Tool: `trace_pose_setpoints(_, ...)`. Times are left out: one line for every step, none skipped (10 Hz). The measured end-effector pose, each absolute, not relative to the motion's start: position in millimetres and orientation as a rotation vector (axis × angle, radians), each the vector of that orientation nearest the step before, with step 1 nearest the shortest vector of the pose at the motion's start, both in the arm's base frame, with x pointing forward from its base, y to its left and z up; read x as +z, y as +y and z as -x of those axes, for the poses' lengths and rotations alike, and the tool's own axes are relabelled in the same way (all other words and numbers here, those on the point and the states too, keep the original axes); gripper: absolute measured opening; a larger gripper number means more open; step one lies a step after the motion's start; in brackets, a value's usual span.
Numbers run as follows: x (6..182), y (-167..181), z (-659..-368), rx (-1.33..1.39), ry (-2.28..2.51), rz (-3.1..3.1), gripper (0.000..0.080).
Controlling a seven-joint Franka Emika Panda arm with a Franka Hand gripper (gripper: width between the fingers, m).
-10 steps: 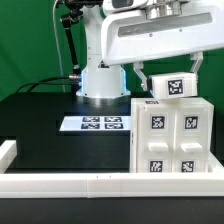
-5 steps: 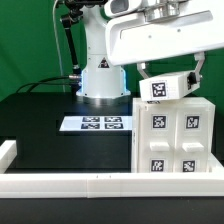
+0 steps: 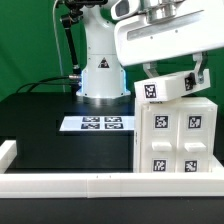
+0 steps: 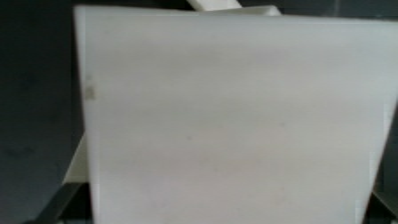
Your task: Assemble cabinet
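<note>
Cabinet parts fill the right side of the exterior view. The large white cabinet shell point(image 3: 176, 138) stands on the black table point(image 3: 50, 140) in the lower right of the frame, and its near face carries four square black-and-white tags in two rows of two. Just above its top edge a smaller white drawer-like block point(image 3: 172, 86) hangs tilted. The end toward the exterior view's left is the lower one, and a single code tag near that end faces the camera. The gripper point(image 3: 170, 78) reaches down from the upper right of the frame, and its two fingers point(image 3: 145, 70) press against opposite sides of the block, closed to the block's width. Whether the block's lower edge touches the shell cannot be told. The marker board point(image 3: 93, 124) lies flat at mid-frame, just left of the shell and in front of the arm's white base point(image 3: 100, 78). A long white rail point(image 3: 70, 183) runs along the bottom of the frame. In the wrist view a blurred, flat white surface point(image 4: 231, 130) fills nearly everything; which part it is cannot be told.
</note>
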State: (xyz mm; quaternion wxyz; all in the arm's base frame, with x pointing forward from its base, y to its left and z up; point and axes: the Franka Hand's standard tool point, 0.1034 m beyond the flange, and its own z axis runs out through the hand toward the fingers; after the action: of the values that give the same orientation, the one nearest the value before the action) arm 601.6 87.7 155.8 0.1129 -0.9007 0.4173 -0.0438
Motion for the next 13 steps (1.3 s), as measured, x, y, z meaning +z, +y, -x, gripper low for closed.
trace_pose_setpoints(155.9, 87.9, -601.7, -0.112, 1.319, 2.587, 0.0561)
trace_pose_setpoints(155.8, 88.2, -601.6, -0.096, 1.405, 2.534, 0.0561)
trace_pose_setpoints(155.8, 88.4, -601.6, -0.081, 1.505, 2.471, 0.0561)
trace_pose_setpoints(155.8, 88.8, -601.7, -0.06, 1.619, 2.389, 0.0561)
trace_pose_setpoints(155.5, 89.3, -601.4, -0.043, 1.701, 2.326, 0.0561)
trace_pose_setpoints(155.4, 89.7, -601.3, -0.03, 1.763, 2.276, 0.0561)
trace_pose_setpoints(155.2, 91.1, -600.9, -0.004, 1.871, 2.182, 0.0561)
trace_pose_setpoints(155.1, 91.3, -600.9, 0.006, 1.92, 2.138, 0.0561)
trace_pose_setpoints(154.7, 90.3, -601.1, 0.011, 1.945, 2.115, 0.0561)
trace_pose_setpoints(154.9, 90.2, -601.7, 0.034, 2.01, 2.04, 0.0561)
trace_pose_setpoints(155.1, 90.4, -601.6, 0.049, 2.047, 2.0, 0.0561)
trace_pose_setpoints(155.1, 90.3, -601.8, 0.067, 2.1, 1.936, 0.0561)
trace_pose_setpoints(155.0, 90.0, -601.8, 0.073, 2.124, 1.908, 0.0561)
